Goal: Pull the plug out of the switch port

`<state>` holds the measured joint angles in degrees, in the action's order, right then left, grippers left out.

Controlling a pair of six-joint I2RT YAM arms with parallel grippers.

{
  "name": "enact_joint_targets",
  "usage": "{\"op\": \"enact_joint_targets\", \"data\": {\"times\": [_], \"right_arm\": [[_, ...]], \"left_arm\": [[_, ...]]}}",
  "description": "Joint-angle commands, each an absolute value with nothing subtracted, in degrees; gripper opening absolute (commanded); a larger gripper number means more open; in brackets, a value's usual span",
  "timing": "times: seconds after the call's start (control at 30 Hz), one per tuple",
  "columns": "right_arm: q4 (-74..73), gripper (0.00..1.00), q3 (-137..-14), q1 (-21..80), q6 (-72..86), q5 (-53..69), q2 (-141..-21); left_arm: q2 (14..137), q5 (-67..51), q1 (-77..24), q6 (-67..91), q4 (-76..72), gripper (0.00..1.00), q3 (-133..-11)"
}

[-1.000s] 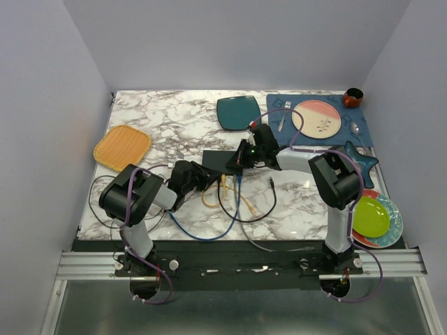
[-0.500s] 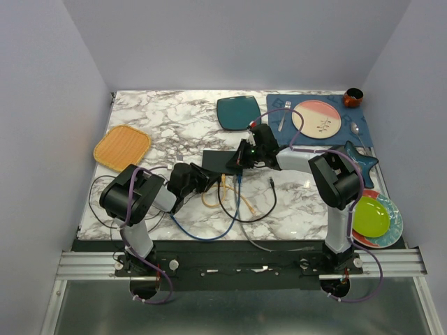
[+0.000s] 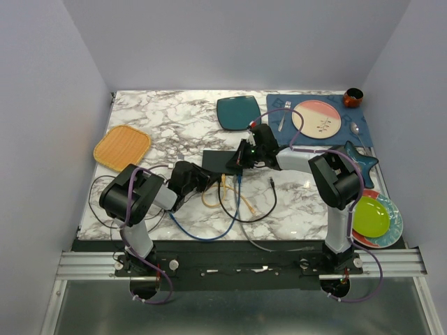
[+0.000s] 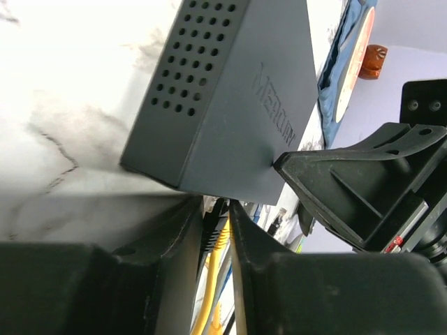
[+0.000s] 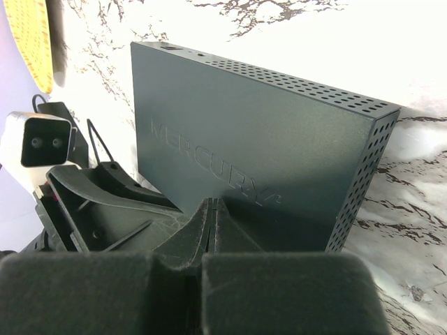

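Note:
The switch (image 3: 222, 161) is a thin matte-black box lying flat mid-table; it also shows in the left wrist view (image 4: 230, 91) and the right wrist view (image 5: 251, 132). My left gripper (image 3: 207, 179) sits at the switch's near edge. In the left wrist view (image 4: 216, 211) it is closing on the plug (image 4: 213, 229), a black boot with a yellow cable (image 4: 208, 293), right at the socket edge. My right gripper (image 3: 242, 158) is shut and empty, its tips (image 5: 214, 206) resting on the switch's top face.
Yellow, blue and black cables (image 3: 234, 199) loop in front of the switch. A dark teal square plate (image 3: 237, 112) lies behind it. A blue placemat with a pink plate (image 3: 316, 118) and a brown cup (image 3: 353, 97) are far right. An orange woven mat (image 3: 122, 146) is on the left, and a green plate (image 3: 370, 216) near right.

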<state>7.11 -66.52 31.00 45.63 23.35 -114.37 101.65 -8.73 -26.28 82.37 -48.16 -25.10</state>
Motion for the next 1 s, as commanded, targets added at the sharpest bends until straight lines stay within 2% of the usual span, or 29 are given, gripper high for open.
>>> {"op": "enact_joint_targets", "data": {"times": [0.0,0.07,0.2,0.47,0.97], "right_arm": [[1.41,0.01,-66.36,30.76,43.95,19.69,-116.63],[1.41,0.01,-66.36,30.76,43.95,19.60,-116.54],[1.14,0.01,-65.66,30.94,43.86,18.81,-115.93],[-2.28,0.01,-64.42,36.03,39.20,13.19,-107.94],[-4.13,0.01,-63.98,37.71,39.64,12.66,-110.04]], "left_arm": [[102.30,-7.56,-26.54,80.42,-41.31,0.24,-25.75],[102.30,-7.56,-26.54,80.33,-41.22,0.19,-25.84],[101.87,-7.38,-26.54,80.07,-41.22,0.00,-25.49],[102.04,-7.47,-26.54,79.89,-42.45,0.00,-24.43],[101.16,-8.88,-26.54,78.93,-42.37,0.00,-23.82]]}}
